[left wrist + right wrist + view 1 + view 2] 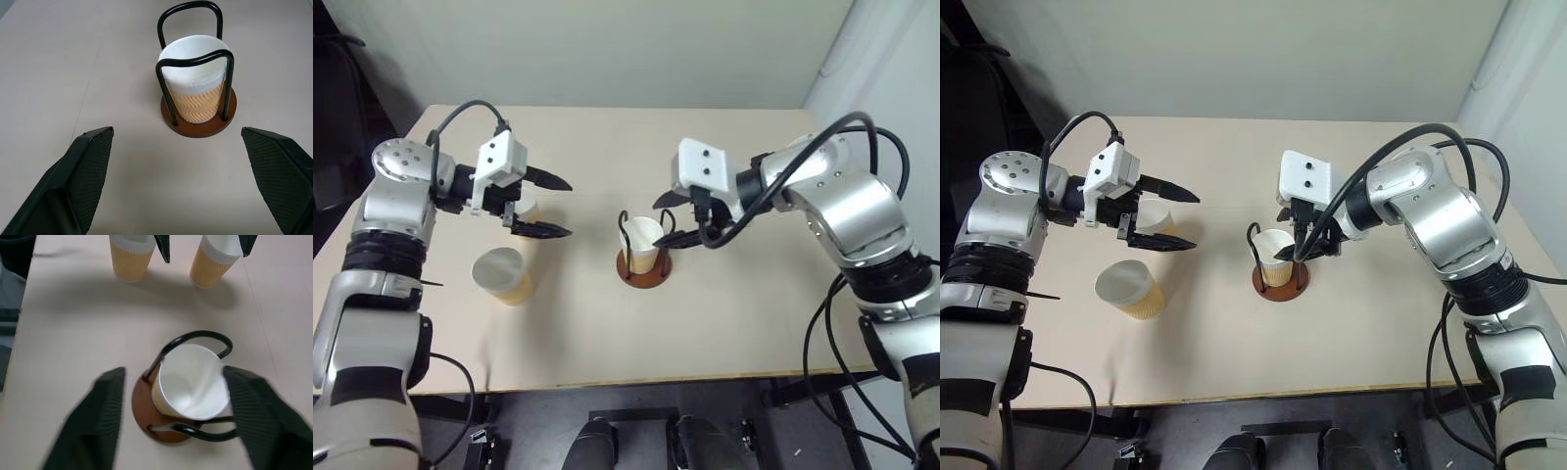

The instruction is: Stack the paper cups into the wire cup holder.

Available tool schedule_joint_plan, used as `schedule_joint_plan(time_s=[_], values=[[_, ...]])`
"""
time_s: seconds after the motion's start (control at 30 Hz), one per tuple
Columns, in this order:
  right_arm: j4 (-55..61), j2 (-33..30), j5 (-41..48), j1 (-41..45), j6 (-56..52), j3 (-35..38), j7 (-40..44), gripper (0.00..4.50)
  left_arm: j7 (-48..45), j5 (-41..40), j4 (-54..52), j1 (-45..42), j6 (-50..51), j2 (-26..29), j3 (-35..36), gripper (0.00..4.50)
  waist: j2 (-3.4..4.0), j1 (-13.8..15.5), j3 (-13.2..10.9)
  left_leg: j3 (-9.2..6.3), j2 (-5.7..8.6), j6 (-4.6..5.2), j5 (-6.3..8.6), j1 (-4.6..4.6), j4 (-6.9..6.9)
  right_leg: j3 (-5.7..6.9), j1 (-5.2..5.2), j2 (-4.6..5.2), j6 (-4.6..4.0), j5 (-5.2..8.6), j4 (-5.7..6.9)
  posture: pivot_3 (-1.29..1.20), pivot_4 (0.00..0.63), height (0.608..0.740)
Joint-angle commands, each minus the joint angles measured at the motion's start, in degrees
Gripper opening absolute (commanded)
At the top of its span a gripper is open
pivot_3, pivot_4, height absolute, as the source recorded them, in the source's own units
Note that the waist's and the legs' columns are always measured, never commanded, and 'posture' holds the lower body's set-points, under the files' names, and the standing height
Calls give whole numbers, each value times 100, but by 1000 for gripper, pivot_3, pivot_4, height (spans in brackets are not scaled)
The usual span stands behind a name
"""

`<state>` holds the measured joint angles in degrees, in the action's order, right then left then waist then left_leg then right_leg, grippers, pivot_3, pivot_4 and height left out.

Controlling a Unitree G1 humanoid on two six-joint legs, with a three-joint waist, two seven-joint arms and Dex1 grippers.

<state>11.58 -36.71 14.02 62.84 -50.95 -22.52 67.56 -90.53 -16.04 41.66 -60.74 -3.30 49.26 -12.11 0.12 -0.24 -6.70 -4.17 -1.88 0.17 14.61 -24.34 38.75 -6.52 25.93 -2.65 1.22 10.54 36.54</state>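
Jaws: L gripper point(548, 205) wide apart, nothing between; R gripper point(671, 219) parted either side of a cup, not clamping it.

Head views: wire cup holder point(645, 267) mid-table, one paper cup point(644, 243) seated inside. Second cup point(503, 275) at 9 o'clock from holder; third cup point(1157, 217) behind L fingers.

L wrist view: holder point(198, 126) w/ cup upright between loops, well ahead of the fingers.

R wrist view: R fingers point(93, 421) flank cup point(191, 381); contact not discernible.
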Motion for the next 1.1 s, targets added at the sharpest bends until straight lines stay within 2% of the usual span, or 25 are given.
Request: schedule_joint_plan(time_s=[0.03, 0.23, 0.43, 0.53, 0.6, 0.7, 0.8, 0.97, 1.1], values=[[75, 170, 461, 177, -558, 764, -307, 4100, -197, 35, -102, -33, 36, 1, 137, 4500, 0, 4, 0, 0, 0, -1, -1, -1, 0, 0, 2, 0, -1, 0, 3, 0, 150, 740], [329, 182, 1071, 25, -1301, 1557, -727, 4100, 194, 762, 290, -184, -511, 78, 88, 4500, 0, 8, 0, 1, 0, -3, -4, -1, 5, 0, 0, 0, -14, 8, 5, 0, 150, 740], [750, -314, 1616, -303, -1756, 2051, -831, 4100, 1143, 2344, 1254, -738, -2152, 472, -370, 4500, -1, 5, 0, -1, 0, -2, -4, 0, 4, 0, 4, 0, -13, 8, 15, 0, 150, 740], [759, -549, 1733, -410, -1756, 2119, -884, 4100, 1833, 3150, 1683, -982, -2689, 626, -693, 4500, -1, 4, 0, -2, 1, -2, -4, 3, 0, -3, 3, 0, -14, 9, 15, 0, 150, 740], [740, -645, 1770, -494, -1714, 2164, -954, 4100, 2612, 3954, 1890, -1057, -3042, 753, -1089, 4500, -1, -5, 1, -3, 1, -1, -4, 6, -1, -3, 3, 0, -14, 9, 19, 0, 150, 740], [747, -678, 1856, -543, -1698, 2178, -1062, 4100, 3200, 4483, 2168, -1119, -3313, 769, -1349, 4500, -1, -15, 1, -6, 2, -1, -3, 10, -2, -4, 4, 1, -13, 8, 27, 0, 150, 740], [770, -693, 1919, -602, -1642, 2151, -1148, 4100, 4054, 5075, 2452, -1227, -3161, 687, -1641, 4500, -1, -12, 1, -11, 3, 0, -4, 8, -3, -2, 9, -2, -11, 6, 32, 0, 150, 740], [834, -662, 2042, -678, -1622, 2156, -1289, 4100, 4636, 5416, 2733, -1258, -3113, 494, -1797, 4500, -3, 6, 2, -17, 5, 0, -4, 8, -4, 1, 6, -1, -9, 5, 28, 0, 150, 740], [880, -702, 2133, -750, -1624, 2160, -1369, 4100, 4654, 5411, 2832, -1284, -3087, 367, -1733, 4500, -6, 8, 4, -16, 11, 0, -4, 3, -1, 3, 5, -3, -3, 3, 24, 0, 150, 740]])
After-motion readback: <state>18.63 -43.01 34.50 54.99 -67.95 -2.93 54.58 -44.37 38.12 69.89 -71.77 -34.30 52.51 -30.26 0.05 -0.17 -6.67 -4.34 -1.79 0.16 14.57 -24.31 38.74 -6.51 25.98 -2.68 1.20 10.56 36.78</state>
